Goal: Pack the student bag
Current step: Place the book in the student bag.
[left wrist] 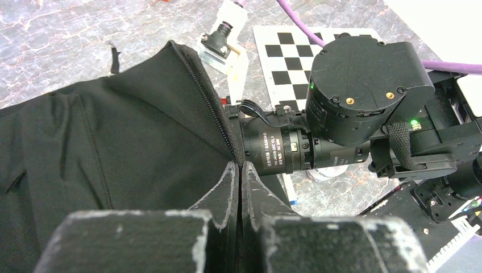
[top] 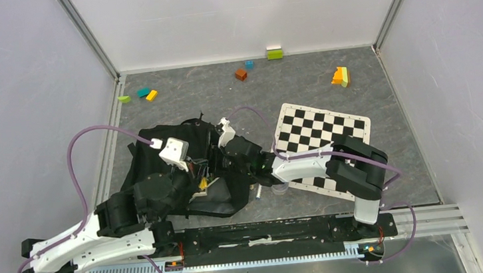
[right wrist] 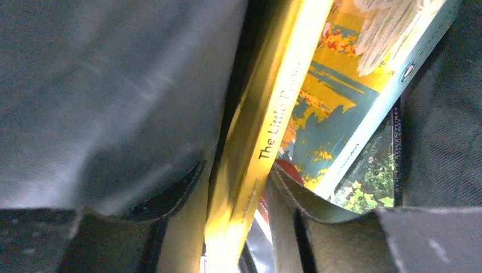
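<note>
Looking down from above, you have the bag (top: 162,171) slumped on the table (top: 222,98) in front of the left arm, just beside the checkered board (top: 323,142), with both arms at its mouth.

Your left end effector (left wrist: 241,170) is pressed together on the zipper edge, pinching the black fabric and holding it up. My read is that this hold props the mouth so the other arm has room inside.

Your right end effector (right wrist: 236,179) is deep in the bag beside the grey lining, one finger on either side of the yellow spine of a book (right wrist: 267,102). A second book (right wrist: 375,114) with a teal edge stands just beside it, so the yellow one looks to be slotted in upright next to it. From the wrist view you cannot tell whether the right fingers grip the spine or stand slack around it.

I'd judge the book is as good as placed. When you back the right arm out, go straight along the spine so the fingers don't drag it, and keep the left pinch until it is out.

Small blocks (top: 241,74) lie well apart at the table's far edge.
</note>
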You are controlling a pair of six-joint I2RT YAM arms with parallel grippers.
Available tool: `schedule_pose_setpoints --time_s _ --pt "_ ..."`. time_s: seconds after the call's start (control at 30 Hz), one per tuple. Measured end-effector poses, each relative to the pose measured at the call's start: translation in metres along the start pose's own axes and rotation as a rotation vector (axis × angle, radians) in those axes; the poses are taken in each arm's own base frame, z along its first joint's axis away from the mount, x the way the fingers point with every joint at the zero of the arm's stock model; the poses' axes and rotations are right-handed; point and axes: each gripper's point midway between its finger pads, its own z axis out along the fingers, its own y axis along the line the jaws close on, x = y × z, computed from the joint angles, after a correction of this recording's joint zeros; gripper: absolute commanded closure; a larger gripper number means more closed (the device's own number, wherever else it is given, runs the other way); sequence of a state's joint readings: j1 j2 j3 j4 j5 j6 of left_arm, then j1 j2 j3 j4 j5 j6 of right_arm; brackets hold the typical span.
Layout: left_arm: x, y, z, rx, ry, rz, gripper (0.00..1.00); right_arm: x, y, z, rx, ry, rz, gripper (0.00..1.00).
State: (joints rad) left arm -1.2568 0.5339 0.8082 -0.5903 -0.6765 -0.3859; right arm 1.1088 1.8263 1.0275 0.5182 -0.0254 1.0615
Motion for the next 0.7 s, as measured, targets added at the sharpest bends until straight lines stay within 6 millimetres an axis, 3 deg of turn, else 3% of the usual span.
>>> schedule_pose_setpoints --time_s 0.17,0.5,0.7 --pt "0.001 0.002 -0.002 -0.001 -0.005 -0.028 0.98 -0.001 -0.009 -0.011 0.024 -0.008 -0.080 0.33" --pt "-0.010 0.019 -0.016 -0.030 -0.069 -0.103 0.98 -0.028 0.001 -0.077 0.037 -0.096 -0.290 0.25" --pt "-0.010 0.023 -0.021 -0.028 -0.078 -0.111 0.98 -0.027 -0.032 -0.096 0.227 -0.099 -0.493 0.21"
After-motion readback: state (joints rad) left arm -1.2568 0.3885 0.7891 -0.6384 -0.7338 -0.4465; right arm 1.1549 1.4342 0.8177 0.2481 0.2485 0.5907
